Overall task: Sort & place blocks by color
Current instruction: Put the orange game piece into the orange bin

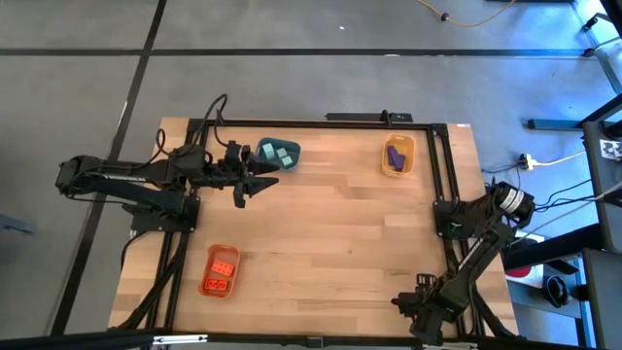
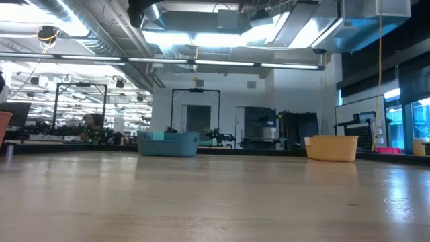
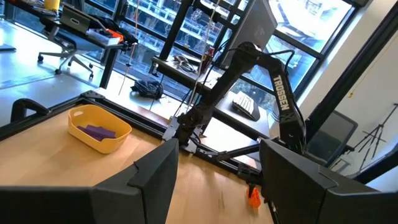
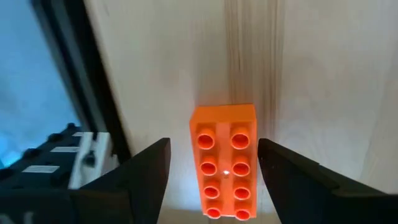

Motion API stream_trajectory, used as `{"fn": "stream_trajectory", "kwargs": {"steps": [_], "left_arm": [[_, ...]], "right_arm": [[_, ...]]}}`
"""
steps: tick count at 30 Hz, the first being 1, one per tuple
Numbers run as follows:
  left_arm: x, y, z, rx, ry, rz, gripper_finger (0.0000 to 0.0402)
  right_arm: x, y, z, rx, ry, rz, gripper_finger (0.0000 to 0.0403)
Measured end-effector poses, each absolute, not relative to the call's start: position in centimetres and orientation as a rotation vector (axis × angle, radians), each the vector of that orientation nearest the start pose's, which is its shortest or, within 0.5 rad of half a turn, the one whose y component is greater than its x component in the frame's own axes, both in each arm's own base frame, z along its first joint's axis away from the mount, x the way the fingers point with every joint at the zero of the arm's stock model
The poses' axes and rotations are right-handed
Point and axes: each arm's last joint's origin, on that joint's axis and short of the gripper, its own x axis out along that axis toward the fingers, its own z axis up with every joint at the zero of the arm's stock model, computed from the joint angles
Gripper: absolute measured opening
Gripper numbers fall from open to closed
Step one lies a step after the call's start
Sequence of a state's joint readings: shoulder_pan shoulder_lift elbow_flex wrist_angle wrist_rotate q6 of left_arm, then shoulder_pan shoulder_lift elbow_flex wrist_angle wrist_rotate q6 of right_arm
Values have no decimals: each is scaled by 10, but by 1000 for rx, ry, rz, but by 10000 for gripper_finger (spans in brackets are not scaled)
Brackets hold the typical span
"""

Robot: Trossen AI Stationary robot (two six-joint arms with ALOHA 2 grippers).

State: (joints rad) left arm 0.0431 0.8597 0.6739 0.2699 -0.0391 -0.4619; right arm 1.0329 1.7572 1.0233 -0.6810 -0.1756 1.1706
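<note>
1. Sitting in three trays on the wooden counter (image 1: 330,224), most of the blocks are already grouped by colour.
2. At the near left, the orange tray (image 1: 220,271) holds the orange-red blocks (image 1: 221,267).
3. Above the far left part of the counter, the left claw (image 1: 255,184) hangs with its fingers spread apart and nothing between them, just beside the blue tray.
4. At the far left, the blue tray (image 1: 277,155) holds the teal-green blocks (image 1: 275,152); from counter height a teal-green block shows above its rim.
5. At the far right, the yellow tray (image 1: 397,157) holds the purple blocks (image 1: 396,155), which also show lying in it in the left wrist view.
6. At the near right edge of the counter, the right claw (image 1: 403,304) points down with its fingers apart.
7. One orange-red block (image 4: 222,162) lies flat on the counter, studs up, between those two fingers; they stand on either side of it and do not touch it.
</note>
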Motion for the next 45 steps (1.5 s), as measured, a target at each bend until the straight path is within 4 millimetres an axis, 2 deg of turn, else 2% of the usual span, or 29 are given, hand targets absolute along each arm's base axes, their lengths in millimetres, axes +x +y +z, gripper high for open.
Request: {"fn": "stream_trajectory", "kwargs": {"steps": [4,12,15,20,24,27,31,33,37,41,45], "left_arm": [[196,10,325,-461,-101,62,218],[196,10,325,-461,-100,61,218],[196,10,325,-461,-99,62,218],[196,10,324,-461,-92,64,218],[196,9,324,-464,-90,56,218],[196,9,324,-468,-87,41,218],[196,9,324,-468,-84,33,218],[196,9,324,-467,-83,33,218],[196,9,324,-467,-83,33,218],[196,9,324,-460,-82,34,218],[196,8,323,-389,-70,17,218]], "right_arm": [[152,267,139,248,1666,51,244],[153,268,132,231,1668,28,240],[152,268,132,223,1670,19,217],[152,266,131,212,1685,7,144],[157,265,138,168,1704,52,142],[165,253,150,102,1690,112,142],[188,224,172,95,1569,76,142],[206,206,180,104,1478,29,142],[254,166,190,175,1250,-47,142],[308,131,202,298,936,-22,142],[346,89,224,388,608,-28,142]]}}
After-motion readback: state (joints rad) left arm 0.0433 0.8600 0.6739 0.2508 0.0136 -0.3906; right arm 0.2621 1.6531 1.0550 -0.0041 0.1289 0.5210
